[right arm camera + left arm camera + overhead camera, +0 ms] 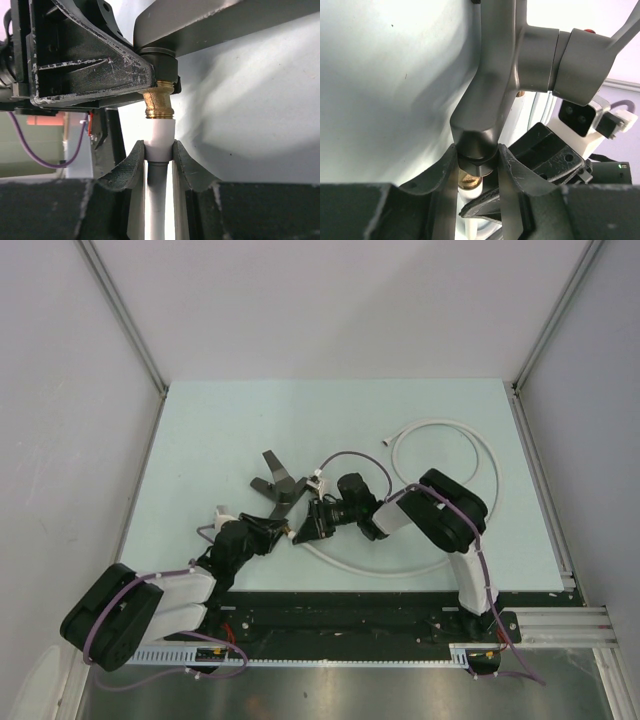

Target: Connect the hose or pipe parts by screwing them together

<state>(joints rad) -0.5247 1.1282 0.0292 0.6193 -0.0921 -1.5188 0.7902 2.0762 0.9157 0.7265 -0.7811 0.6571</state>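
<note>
The dark grey T-shaped tap fitting [280, 487] lies at the table's middle, its lever pointing away. My left gripper [288, 531] [477, 150] is shut on the tap's lower neck [476, 142], just above its brass thread [469, 179]. The white hose [495, 480] loops round the right side, its free end [388, 440] lying at the back. My right gripper [318, 520] [159, 146] is shut on the hose's white end connector [160, 135]. That connector sits in line against the brass thread [159, 102]. The hose [158, 200] runs back between the fingers.
The two grippers meet nose to nose, the left gripper's black fingers [90, 65] close beside the joint. Purple cables [350, 455] arch over the right wrist. A metal rail [540, 620] borders the near edge, and white walls enclose the pale green table [220, 430].
</note>
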